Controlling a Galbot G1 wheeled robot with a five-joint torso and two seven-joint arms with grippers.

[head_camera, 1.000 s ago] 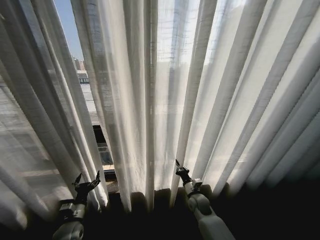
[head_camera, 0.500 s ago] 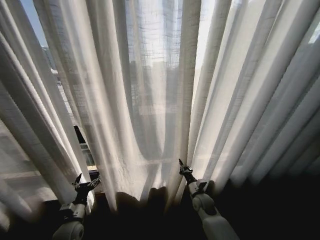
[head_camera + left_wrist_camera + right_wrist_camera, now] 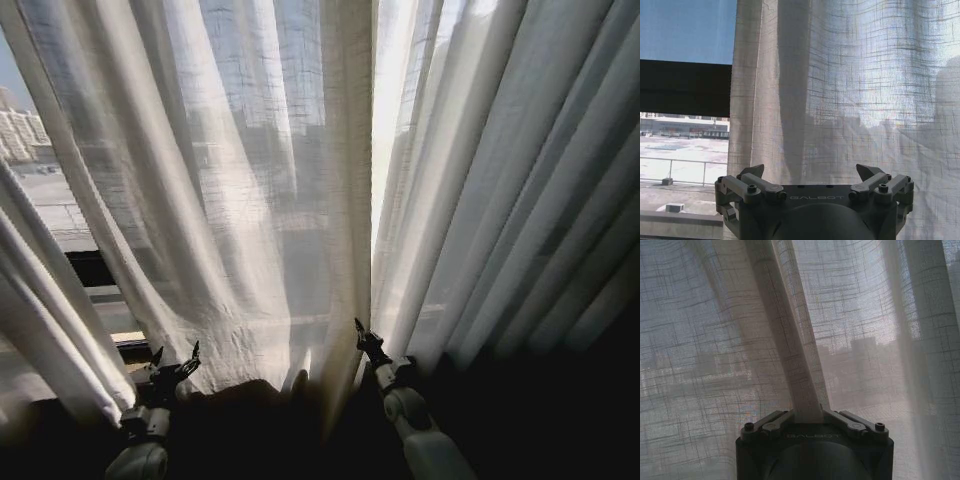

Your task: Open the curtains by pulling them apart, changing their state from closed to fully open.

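Curtains [image 3: 300, 200] are hanging across the window in long sheer pleats, filling most of the head view, with the meeting edges running down the middle. The right gripper [image 3: 360, 335] is sitting at the foot of that middle seam, its fingers pinched tight on a fold of the curtains; in the right wrist view that fold [image 3: 790, 365] is rising as a taut slanted band straight out from between the closed jaws of the right gripper [image 3: 807, 415]. The left gripper [image 3: 175, 362] is hovering low, well to the left of the seam, with its fingers spread wide and nothing between them. In the left wrist view the left gripper [image 3: 812, 177] is facing the curtains [image 3: 840, 90] with the fabric just beyond its open fingertips, apparently not touching, and bare window [image 3: 685, 100] is showing beside the fabric's edge.

Compared with a second ago, the whole head view is shifted, so the camera has moved: the sliver of clear window that was standing beside the left gripper is now lying at the far left edge [image 3: 20, 130], and the seam is now standing directly above the right gripper. Both grippers are keeping the same low places in the view.
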